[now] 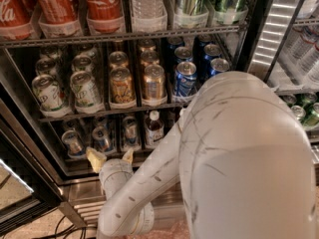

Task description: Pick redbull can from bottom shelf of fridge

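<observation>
The tool (112, 158) sits before the redbull can (102, 139) on the bottom shelf (75, 162).

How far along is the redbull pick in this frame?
Done: the approach; the gripper sits at the front edge of the bottom shelf. In hand: lining up, with the jaws open just below a redbull can. Left: push in around the can, close, and pull it out. Nothing is gripped yet.
</observation>
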You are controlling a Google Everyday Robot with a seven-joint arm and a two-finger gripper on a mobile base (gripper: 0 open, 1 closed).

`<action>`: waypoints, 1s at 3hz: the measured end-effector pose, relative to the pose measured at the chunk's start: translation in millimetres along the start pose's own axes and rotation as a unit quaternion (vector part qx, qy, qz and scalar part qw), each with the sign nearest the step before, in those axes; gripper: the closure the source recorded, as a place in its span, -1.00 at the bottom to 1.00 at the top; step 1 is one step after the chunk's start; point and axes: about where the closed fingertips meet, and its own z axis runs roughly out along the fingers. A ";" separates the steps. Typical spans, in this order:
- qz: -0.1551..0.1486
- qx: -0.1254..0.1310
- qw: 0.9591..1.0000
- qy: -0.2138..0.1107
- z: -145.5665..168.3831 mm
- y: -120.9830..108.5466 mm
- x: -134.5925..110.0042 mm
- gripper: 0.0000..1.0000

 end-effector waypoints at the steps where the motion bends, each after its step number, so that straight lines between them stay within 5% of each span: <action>1: -0.016 0.008 1.000 -0.011 5.1 -0.3 -4.0 -0.74; 3: -0.038 -0.001 0.999 -0.004 25.9 9.1 4.0 -0.70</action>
